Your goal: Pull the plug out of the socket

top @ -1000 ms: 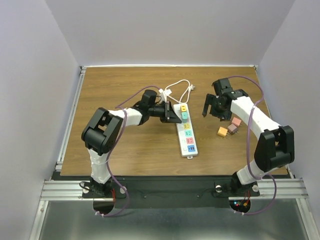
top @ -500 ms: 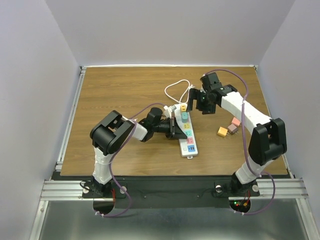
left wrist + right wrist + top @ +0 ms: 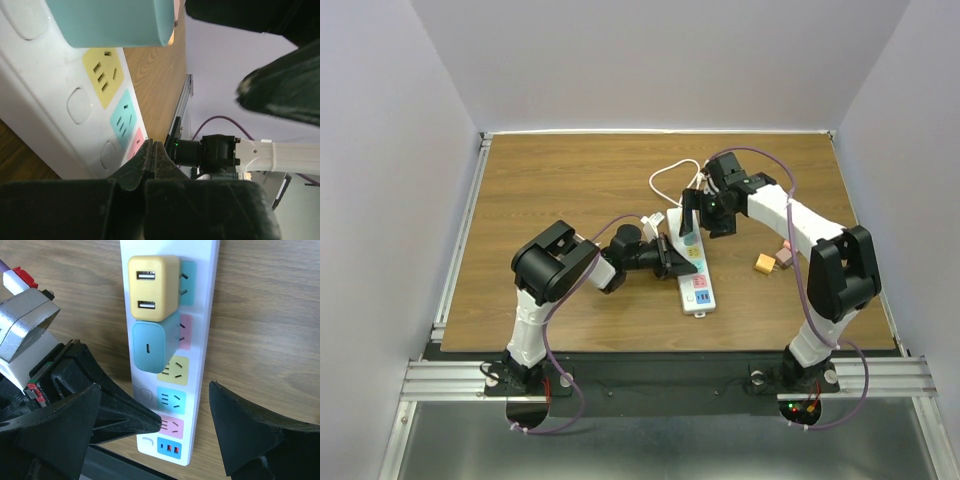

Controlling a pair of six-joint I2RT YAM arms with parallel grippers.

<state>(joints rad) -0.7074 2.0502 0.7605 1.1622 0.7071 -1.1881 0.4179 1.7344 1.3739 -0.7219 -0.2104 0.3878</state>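
The socket (image 3: 202,347) is a long white power strip lying on the wooden table, also in the top view (image 3: 698,290). A yellow plug (image 3: 152,287) and a teal plug (image 3: 151,346) sit side by side in its far outlets. My right gripper (image 3: 155,390) hovers open above the strip (image 3: 705,213), its fingers on either side of it and touching nothing. My left gripper (image 3: 682,262) is shut and empty. Its tips (image 3: 150,420) rest on the strip's left edge beside the pink outlet. In the left wrist view the shut fingers (image 3: 153,152) lie by the socket (image 3: 45,85) below the teal plug (image 3: 115,22).
The strip's white cord (image 3: 670,178) loops toward the far side of the table. Loose orange (image 3: 764,263) and pink (image 3: 787,254) plugs lie to the right of the strip. A metal rail (image 3: 460,240) runs along the table's left edge.
My right gripper has swung left from the loose plugs to above the strip's far end. My left gripper has slid along the strip toward its near end, staying shut.
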